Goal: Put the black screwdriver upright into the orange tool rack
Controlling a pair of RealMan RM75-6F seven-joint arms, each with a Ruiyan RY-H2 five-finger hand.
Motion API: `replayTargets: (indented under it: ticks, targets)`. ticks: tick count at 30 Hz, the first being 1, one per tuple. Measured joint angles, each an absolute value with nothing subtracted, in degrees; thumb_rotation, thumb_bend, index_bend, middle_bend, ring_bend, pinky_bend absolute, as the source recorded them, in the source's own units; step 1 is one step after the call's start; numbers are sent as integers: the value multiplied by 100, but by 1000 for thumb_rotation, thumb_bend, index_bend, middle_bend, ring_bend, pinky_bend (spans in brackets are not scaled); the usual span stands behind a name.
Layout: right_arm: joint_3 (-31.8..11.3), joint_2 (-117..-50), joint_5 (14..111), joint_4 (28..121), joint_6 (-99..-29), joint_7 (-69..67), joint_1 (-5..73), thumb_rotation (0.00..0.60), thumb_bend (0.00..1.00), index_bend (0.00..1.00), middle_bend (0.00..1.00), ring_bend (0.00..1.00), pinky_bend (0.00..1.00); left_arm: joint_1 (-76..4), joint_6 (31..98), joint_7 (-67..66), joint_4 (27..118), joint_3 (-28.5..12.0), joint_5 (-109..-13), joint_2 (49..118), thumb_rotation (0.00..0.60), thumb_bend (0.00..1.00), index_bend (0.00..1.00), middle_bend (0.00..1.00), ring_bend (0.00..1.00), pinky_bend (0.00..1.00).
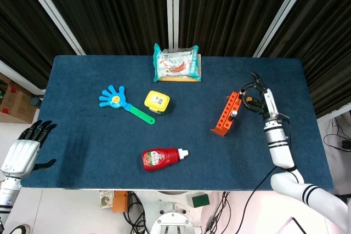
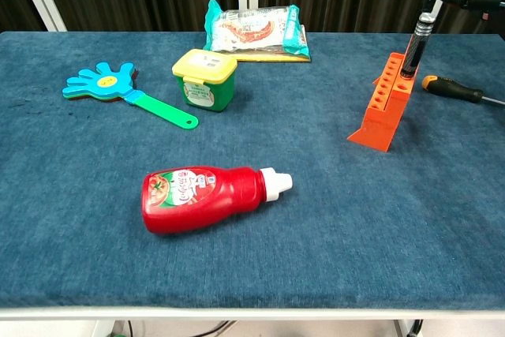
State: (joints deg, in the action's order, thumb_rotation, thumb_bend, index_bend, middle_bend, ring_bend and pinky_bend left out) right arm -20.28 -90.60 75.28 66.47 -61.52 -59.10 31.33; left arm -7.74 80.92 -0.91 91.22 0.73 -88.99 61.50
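Upright in the orange tool rack (image 2: 386,105), toward its far end, the black screwdriver (image 2: 417,42) is seen at the table's (image 1: 82,135) right side. Its top is approached by the right hand (image 1: 256,98), fingers curled and nothing held. Off the near left corner, the left hand (image 1: 24,149) is held open.

Right hand (image 1: 258,98) hangs just right of the orange tool rack (image 1: 228,114), black screwdriver (image 2: 417,41) upright at its fingers. Orange-handled screwdriver (image 2: 451,89) lies below the hand. Open cloth toward the ketchup bottle (image 1: 162,158).
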Motion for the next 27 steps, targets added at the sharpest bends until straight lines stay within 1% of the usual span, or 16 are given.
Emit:
replayTargets:
  ticks: [27]
  targets:
    - [-2027,-9152,7376,6457,-6002,-5981,3180,600,390,707,62,0,0,-789,8057,-106,9110,74,-8880,6159,600,0,136,93,33,205]
